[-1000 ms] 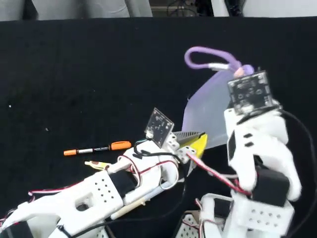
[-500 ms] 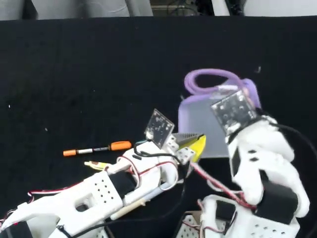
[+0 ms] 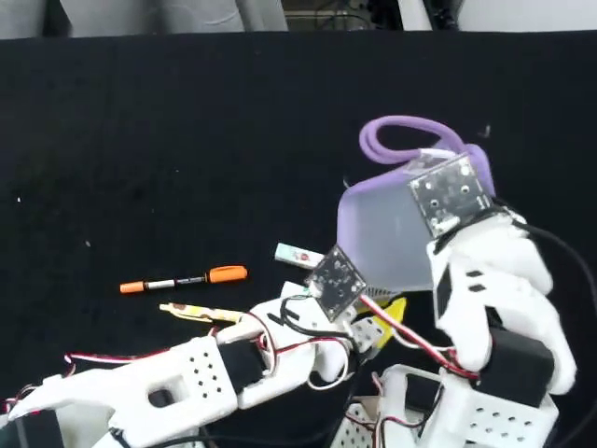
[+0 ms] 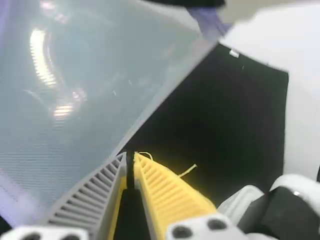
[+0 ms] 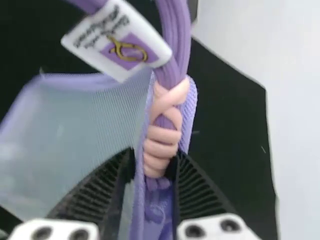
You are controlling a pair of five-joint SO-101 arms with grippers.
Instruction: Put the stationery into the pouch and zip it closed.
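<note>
The right tool point(image 5: 152, 156) is clamped on the pouch point(image 3: 382, 233) at its top corner, its dark ribbed fingers point(image 5: 112, 187) pinching the pink knot point(image 5: 160, 135) where the purple cord point(image 5: 175, 40) and its white tag point(image 5: 117, 42) attach. The left tool point(image 4: 131, 159) has its grey and yellow fingers pressed together, with the tips right at the pouch's lower edge; they do not pinch that edge. The pouch is pale purple and see-through with a fine mesh look, and is held up right of centre above the black table point(image 3: 140, 140). An orange pen point(image 3: 182, 279), a small yellow item point(image 3: 191, 312) and a small pale block point(image 3: 294, 254) lie on the table to its left. Pale shapes stand behind the table's far edge.
</note>
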